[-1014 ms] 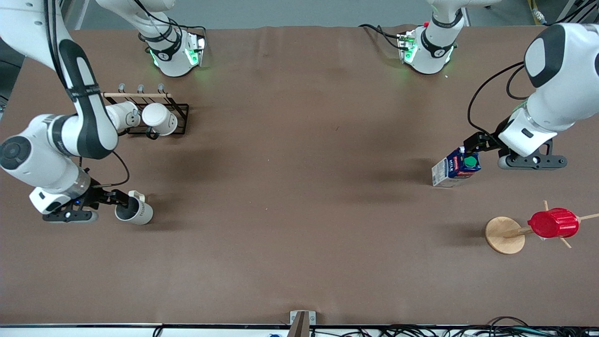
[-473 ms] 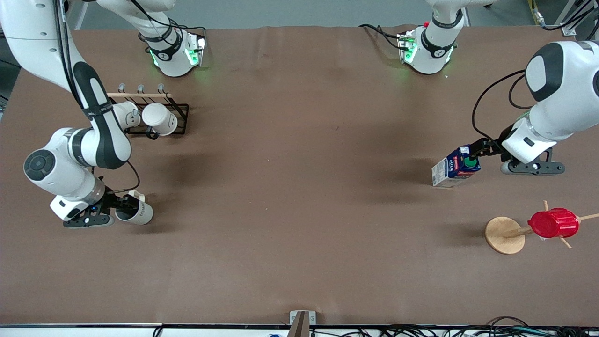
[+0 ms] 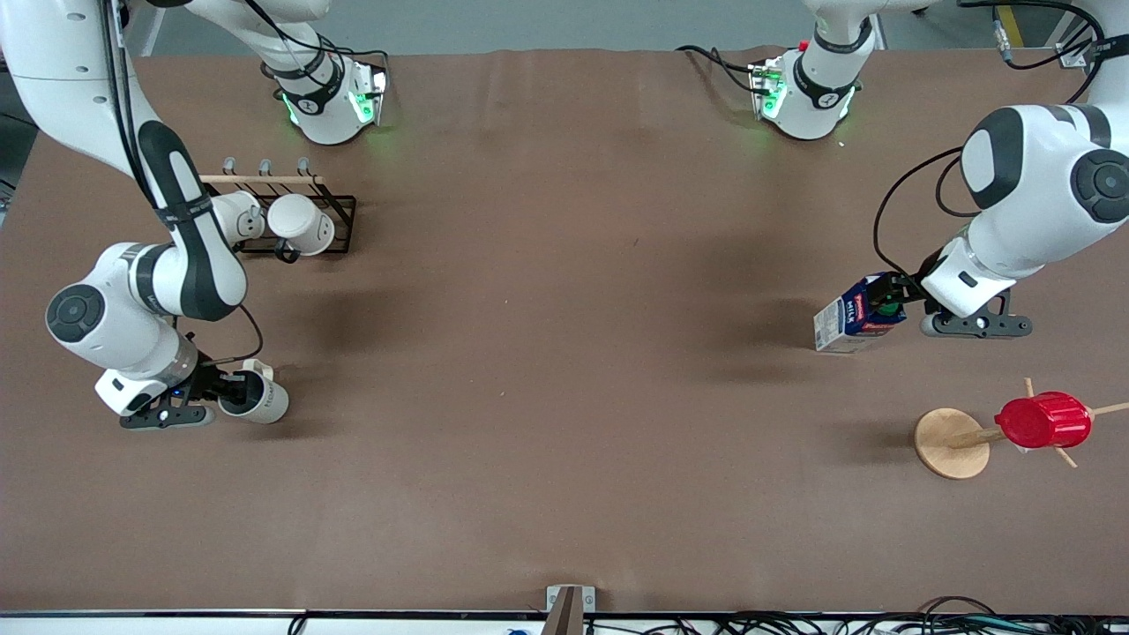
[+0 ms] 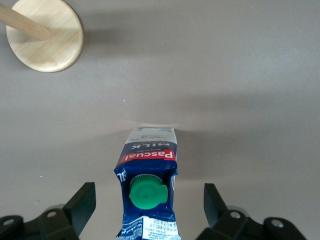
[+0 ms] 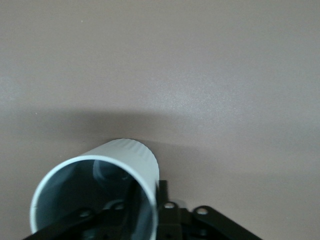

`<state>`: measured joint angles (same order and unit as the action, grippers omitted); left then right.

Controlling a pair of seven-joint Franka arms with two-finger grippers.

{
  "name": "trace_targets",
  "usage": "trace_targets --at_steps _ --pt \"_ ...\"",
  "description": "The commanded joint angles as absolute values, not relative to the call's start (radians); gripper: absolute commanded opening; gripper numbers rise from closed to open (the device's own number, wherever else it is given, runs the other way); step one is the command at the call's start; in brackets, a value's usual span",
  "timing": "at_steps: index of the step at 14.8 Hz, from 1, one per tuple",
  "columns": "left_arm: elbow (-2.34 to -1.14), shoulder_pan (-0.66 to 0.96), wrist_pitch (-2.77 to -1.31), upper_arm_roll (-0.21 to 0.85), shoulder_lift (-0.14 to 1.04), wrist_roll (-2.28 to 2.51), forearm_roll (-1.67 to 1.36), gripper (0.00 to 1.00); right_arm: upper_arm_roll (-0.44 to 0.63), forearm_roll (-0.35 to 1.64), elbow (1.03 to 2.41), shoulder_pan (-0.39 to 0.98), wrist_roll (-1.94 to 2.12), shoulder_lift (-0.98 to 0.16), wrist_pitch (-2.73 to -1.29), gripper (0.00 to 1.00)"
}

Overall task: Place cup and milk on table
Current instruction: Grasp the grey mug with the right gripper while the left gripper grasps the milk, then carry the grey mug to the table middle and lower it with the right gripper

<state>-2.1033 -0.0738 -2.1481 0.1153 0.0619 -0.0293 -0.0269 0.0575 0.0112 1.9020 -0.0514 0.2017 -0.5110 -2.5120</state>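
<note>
So, front view first: both arms are working at once. The right gripper (image 3: 231, 391) is sitting low at the right arm's end of the table (image 3: 564, 353), pinching the rim of the cup (image 3: 256, 397), which is looking tilted or barely upright on the brown sheet, nearer the camera than the rack (image 3: 295, 216) with two whiter mugs. The left gripper (image 3: 893, 300) is hanging right at the top of the milk (image 3: 856, 319), which is standing at the left arm's end, farther from the camera than the red cup (image 3: 1043, 421) on its wooden stand (image 3: 951, 443).

Left wrist view: the jaws are spread wide, one finger (image 4: 80, 205) well clear on each side of the milk (image 4: 147, 195). The carton is standing by itself, green cap up, so I'd say it's not picked up yet.

Right wrist view: the fingers (image 5: 162, 200) are gripping the cup (image 5: 95, 195) wall, one inside and one outside.

My guess is we're at the grasp step. The right arm needs to finish closing on the cup and lift it; the left just needs to go on down around the milk and close on it.
</note>
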Motion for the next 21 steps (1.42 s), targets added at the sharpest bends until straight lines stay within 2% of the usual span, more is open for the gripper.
trace_targets --at_steps 1,4,7,9,13,17,21 --pt "-2.135 -0.08 -2.171 0.121 0.057 -0.041 -0.04 0.95 0.043 -0.002 1.899 -0.071 0.195 -0.506 -2.508 0.0" --pt "-2.161 -0.08 -2.204 0.121 0.057 -0.041 -0.04 0.95 0.043 0.003 1.861 -0.058 0.196 -0.496 -2.449 0.0" --pt "-2.177 -0.081 -2.226 0.121 0.058 -0.043 -0.04 0.94 0.034 0.012 1.797 -0.003 0.155 -0.442 -2.288 0.0" --pt "-2.181 -0.08 -2.241 0.121 0.07 -0.043 -0.04 0.93 -0.001 0.011 1.757 0.05 -0.024 -0.437 -2.208 0.0" --pt "-2.19 -0.08 -2.253 0.121 0.08 -0.043 -0.035 0.93 -0.152 -0.021 1.727 0.139 -0.458 -0.442 -2.206 0.0" --pt "-2.215 -0.081 -2.264 0.12 0.08 -0.043 -0.028 0.91 -0.195 -0.1 1.631 0.293 -0.788 -0.511 -2.206 0.0" --pt "-2.215 -0.081 -2.264 0.12 0.08 -0.046 -0.028 0.69 -0.202 -0.187 1.536 0.431 -1.009 -0.635 -2.207 0.0"
